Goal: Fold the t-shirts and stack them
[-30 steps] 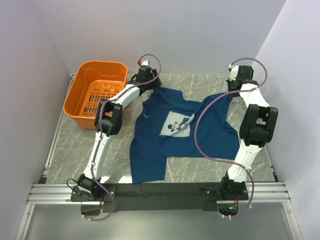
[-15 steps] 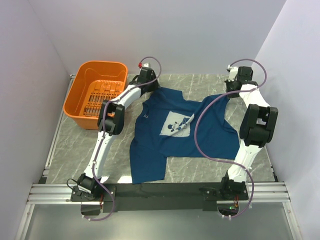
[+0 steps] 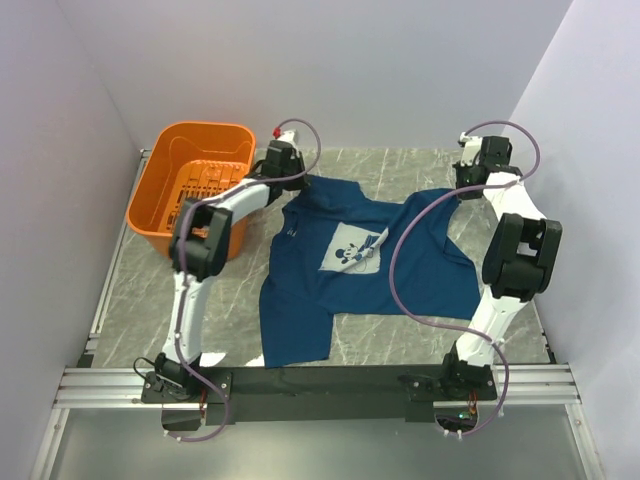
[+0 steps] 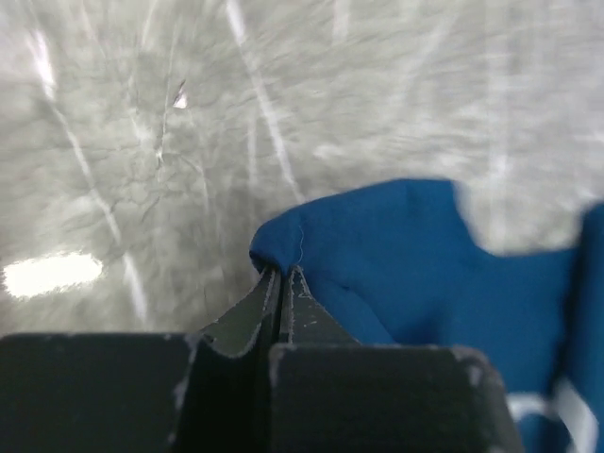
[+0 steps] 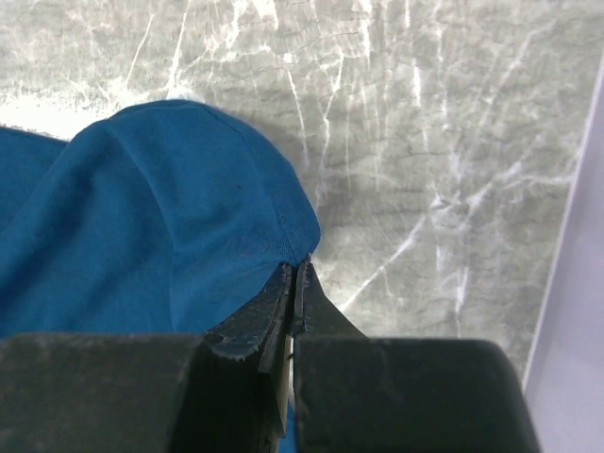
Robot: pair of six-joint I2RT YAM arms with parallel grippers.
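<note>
A dark blue t-shirt with a pale square print lies spread and rumpled on the grey marble table. My left gripper is at the shirt's far left corner. In the left wrist view its jaws are together, with the left gripper shut on a raised fold of blue t-shirt. My right gripper is at the far right corner. The right wrist view shows the right gripper shut on the hem of the t-shirt, the cloth bunched to its left.
An orange plastic basket stands at the far left of the table, just left of my left arm. Pale walls close in the table at the back and on both sides. A black rail runs along the near edge.
My left gripper has closed on the shirt's far left corner, and the left arm's elbow has swung left toward the basket. The right arm has shifted slightly, still gripping.
</note>
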